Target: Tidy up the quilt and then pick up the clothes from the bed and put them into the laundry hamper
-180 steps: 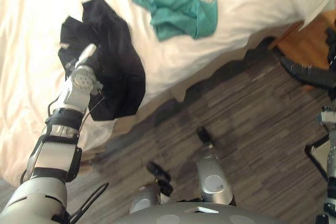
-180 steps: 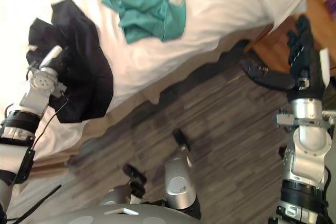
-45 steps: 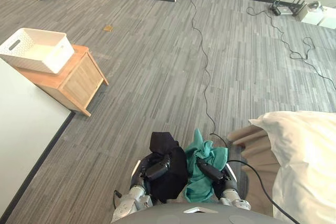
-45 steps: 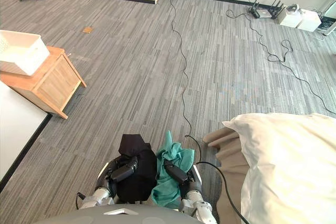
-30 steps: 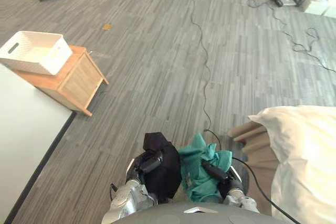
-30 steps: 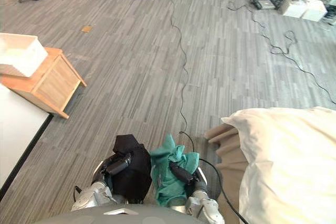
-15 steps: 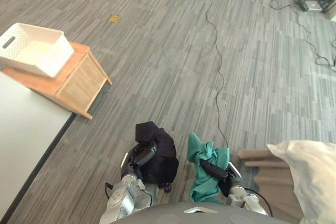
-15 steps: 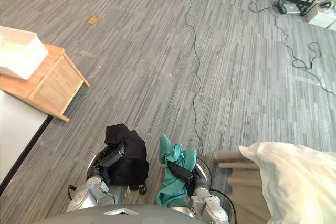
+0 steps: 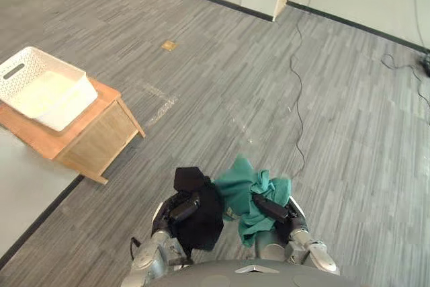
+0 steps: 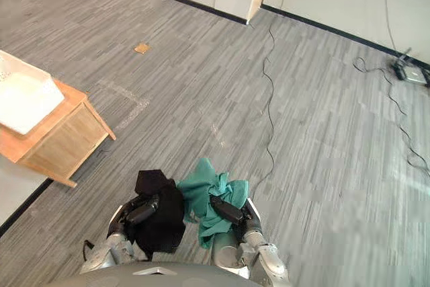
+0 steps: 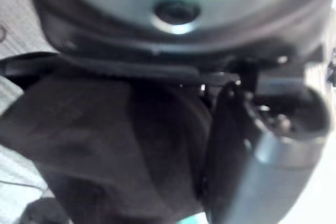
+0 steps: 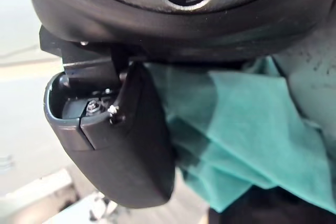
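Left hand [image 9: 183, 208] curled round black garment [image 9: 208, 221]; right hand [image 9: 271, 209] curled round green garment [image 9: 240, 189]. Both held over floor. Left to do, likely: drop into white basket [image 9: 40, 92] on cabinet [image 9: 94, 140], well apart.

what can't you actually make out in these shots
Black garment: bunched in left robot hand, type unclear in every view.
Teal garment: likewise crumpled in right robot hand.
White basket: right eye view, cut off by left edge.
Tan scrap on floor: left eye view, too small to identify.
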Robot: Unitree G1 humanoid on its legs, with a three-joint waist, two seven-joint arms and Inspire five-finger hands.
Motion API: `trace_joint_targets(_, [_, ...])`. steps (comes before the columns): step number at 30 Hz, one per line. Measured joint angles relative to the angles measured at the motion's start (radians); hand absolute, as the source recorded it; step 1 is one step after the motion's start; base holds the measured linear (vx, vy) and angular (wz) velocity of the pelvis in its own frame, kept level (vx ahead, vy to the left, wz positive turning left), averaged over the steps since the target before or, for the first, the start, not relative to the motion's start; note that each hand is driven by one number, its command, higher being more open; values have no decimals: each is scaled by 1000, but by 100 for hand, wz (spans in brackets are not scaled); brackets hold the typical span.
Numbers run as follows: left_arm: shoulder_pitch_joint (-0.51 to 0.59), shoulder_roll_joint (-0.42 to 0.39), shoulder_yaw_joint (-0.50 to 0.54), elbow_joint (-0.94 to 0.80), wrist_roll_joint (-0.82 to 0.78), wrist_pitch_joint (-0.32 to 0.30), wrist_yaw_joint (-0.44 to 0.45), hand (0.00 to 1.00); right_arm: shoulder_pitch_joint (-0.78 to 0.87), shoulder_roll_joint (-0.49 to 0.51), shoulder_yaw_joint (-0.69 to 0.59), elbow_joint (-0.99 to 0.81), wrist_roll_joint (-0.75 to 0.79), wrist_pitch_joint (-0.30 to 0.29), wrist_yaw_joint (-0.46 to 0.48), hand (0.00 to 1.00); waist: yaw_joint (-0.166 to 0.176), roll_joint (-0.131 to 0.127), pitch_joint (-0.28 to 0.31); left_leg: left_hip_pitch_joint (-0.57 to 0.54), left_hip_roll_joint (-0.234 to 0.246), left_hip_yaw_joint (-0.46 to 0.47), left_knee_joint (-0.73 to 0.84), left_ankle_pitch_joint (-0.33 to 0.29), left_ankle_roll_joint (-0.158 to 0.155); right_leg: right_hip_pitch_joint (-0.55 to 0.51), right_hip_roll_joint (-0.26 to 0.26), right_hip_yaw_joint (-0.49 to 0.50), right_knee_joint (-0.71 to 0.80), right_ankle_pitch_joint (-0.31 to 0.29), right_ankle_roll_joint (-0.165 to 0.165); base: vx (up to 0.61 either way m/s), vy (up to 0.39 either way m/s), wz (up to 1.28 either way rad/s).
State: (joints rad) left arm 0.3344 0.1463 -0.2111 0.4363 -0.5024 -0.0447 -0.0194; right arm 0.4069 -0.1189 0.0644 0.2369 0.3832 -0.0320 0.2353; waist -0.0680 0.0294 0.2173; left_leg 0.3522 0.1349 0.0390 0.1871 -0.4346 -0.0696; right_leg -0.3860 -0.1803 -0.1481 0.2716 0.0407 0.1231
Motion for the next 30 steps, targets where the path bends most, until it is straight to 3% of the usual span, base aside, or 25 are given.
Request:
trace_joint_targets(1, [15, -12, 6, 23, -2, 7, -4, 0, -7, -10, -9, -4, 0, 1, -3, 0, 0, 43, -26, -10, 40, -18, 64, -5, -2, -40, 35, -8, 114, 27, -27, 832, -520, 17])
trace_joint_targets(2, [9, -36, 13, 41, -3, 14, -5, 0, -29, -13, -27, 7, -1, 5, -9, 0, 10, 81, -28, -82, 77, -38, 233, 37, 45, -50, 63, -29, 176, -22, -89, 815, -502, 8])
trace_joint_targets(3, [8, -44, 16, 43, -7, 14, -7, 0, -42, -13, -35, 16, -4, 6, -9, 0, 8, 92, -26, -133, 89, -47, 330, 93, 43, -45, 75, -38, 186, -45, -100, 650, -461, -4])
trace_joint_targets(4, [8, -55, 19, 48, -8, 14, -14, 0, -59, -20, -39, 35, -6, 6, -8, 0, 9, 99, -21, -237, 103, -66, 514, 283, 15, -12, 96, -41, 177, -89, -116, 650, -376, -2])
trace_joint_targets(5, [10, -69, 19, 55, -9, 11, -17, 0, -63, -27, -36, 49, -9, 6, 0, 0, 15, 104, -14, -313, 127, -78, 653, 412, -5, 43, 120, -45, 124, -103, -130, 786, -401, -2])
trace_joint_targets(6, [12, -76, 19, 54, -8, 1, -19, 0, -70, -35, -38, 65, -19, 6, 12, 0, 19, 112, -6, -379, 134, -80, 785, 383, -1, 110, 148, -52, 76, -109, -140, 662, -278, -12])
trace_joint_targets(7, [-6, -76, 20, 50, -14, -13, -27, 0, -71, -37, -56, 94, -23, 4, 27, 0, 39, 93, 13, -452, 81, -72, 908, 306, -2, 233, 167, -52, 3, -126, -167, 627, -269, -12])
trace_joint_targets(8, [-10, -79, 20, 43, -18, -18, -27, 0, -71, -42, -57, 96, -23, 1, 32, 0, 41, 84, 20, -476, 51, -65, 914, 279, -7, 280, 171, -54, -27, -131, -174, 575, -240, -13])
trace_joint_targets(10, [-12, -93, 20, 8, -44, -29, -26, 0, -67, -56, -68, 94, -25, -14, 65, 0, 52, 73, 28, -569, -18, 0, 843, 218, -23, 386, 184, -63, -107, -146, -184, 527, -215, 2])
trace_joint_targets(13, [-7, -117, 15, -42, -49, -27, -19, 0, -37, -69, -83, 58, -65, -18, 81, 0, 61, 66, 32, -648, -73, 288, 456, 206, -18, 532, 198, -118, -242, -159, -171, 583, -170, 51])
trace_joint_targets(14, [-1, -126, 7, -58, -55, -19, -11, 0, 7, -75, -83, 30, -65, -17, 83, 0, 60, 66, 32, -636, -96, 460, 262, 249, -1, 621, 214, -185, -301, -175, -149, 582, -142, 96])
trace_joint_targets(15, [-1, -130, 4, -57, -59, -16, -7, 0, 23, -77, -83, 22, -65, -17, 83, 0, 59, 67, 31, -632, -105, 520, 207, 267, 15, 648, 225, -223, -312, -183, -140, 706, -166, 129])
trace_joint_targets(16, [2, -129, -7, -57, -80, -6, 0, 0, 45, -78, -82, 20, -64, -17, 82, 0, 60, 67, 30, -619, -122, 631, 136, 295, 56, 691, 244, -296, -312, -212, -125, 445, -114, 100])
trace_joint_targets(17, [4, -130, -9, -57, -85, 4, 2, 0, 56, -78, -80, 20, -64, -17, 78, 0, 61, 66, 23, -614, -131, 673, 114, 300, 99, 703, 255, -325, -305, -233, -111, 548, -134, 128])
trace_joint_targets(18, [14, -132, -10, -55, -84, 11, 4, 0, 68, -81, -67, 21, -64, -16, 59, 0, 64, 62, -2, -608, -163, 702, 69, 290, 224, 717, 275, -363, -250, -296, -73, 435, -101, 96])
trace_joint_targets(19, [21, -134, -10, -52, -84, 16, 5, 0, 69, -81, -63, 22, -64, -15, 53, 0, 67, 67, -17, -601, -169, 692, 47, 290, 266, 711, 288, -367, -208, -319, -64, 579, -122, 107])
trace_joint_targets(20, [16, -126, 2, -31, -79, 23, 12, 0, 44, -63, -62, 48, -63, -4, 35, 0, 68, 28, -38, -590, -198, 644, 26, 325, 345, 677, 254, -370, -60, -367, -61, 593, -107, 73])
trace_joint_targets(21, [15, -121, 5, -34, -75, 34, 23, 0, 36, -58, -62, 53, -63, 2, 27, 0, 70, 17, -52, -582, -207, 630, 13, 319, 349, 638, 228, -370, 48, -368, -55, 702, -84, 91])
trace_joint_targets(22, [20, -118, 19, -41, -74, 23, 34, 0, 16, -43, -59, 56, -61, 1, 23, 0, 75, 2, -66, -548, -232, 576, -7, 309, 336, 508, 144, -351, 394, -303, 2, 683, -55, 92])
trace_joint_targets(24, [18, -104, 19, -39, -54, 6, 47, 0, -2, -32, -60, 58, -61, 0, 20, 0, 62, -26, -59, -487, -269, 490, -9, 284, 326, 406, 57, -308, 679, -290, -9, 572, -50, 124])
trace_joint_targets(25, [14, -101, 18, -20, -35, -8, 56, 0, -3, -30, -56, 67, -61, 0, 18, 0, 61, -34, -55, -425, -283, 414, -13, 266, 314, 358, 13, -270, 784, -310, -37, 577, -88, 184])
trace_joint_targets(26, [14, -99, 12, -2, -35, -16, 72, 0, 7, -30, -47, 68, -57, -1, 12, 0, 54, -29, -60, -380, -280, 326, -13, 251, 300, 303, -5, -231, 790, -329, -69, 574, -98, 197])
trace_joint_targets(27, [15, -95, 10, -1, -35, -18, 79, 0, 10, -29, -40, 67, -50, -4, 8, 0, 46, -28, -61, -363, -275, 282, -13, 248, 294, 271, -11, -204, 772, -336, -79, 697, -171, 254])
trace_joint_targets(28, [11, -78, 9, -2, -35, -20, 85, 0, 16, -23, -27, 68, -25, -8, -9, 0, 27, -23, -59, -331, -256, 156, -9, 237, 269, 193, -10, -126, 678, -342, -89, 590, -186, 218])
trace_joint_targets(30, [2, -54, 4, -9, -23, -20, 92, 0, 32, 4, -26, 67, -10, -30, -18, 0, 23, -10, -52, -303, -223, 20, 2, 215, 229, 122, -2, -46, 467, -331, -71, 582, -267, 208])
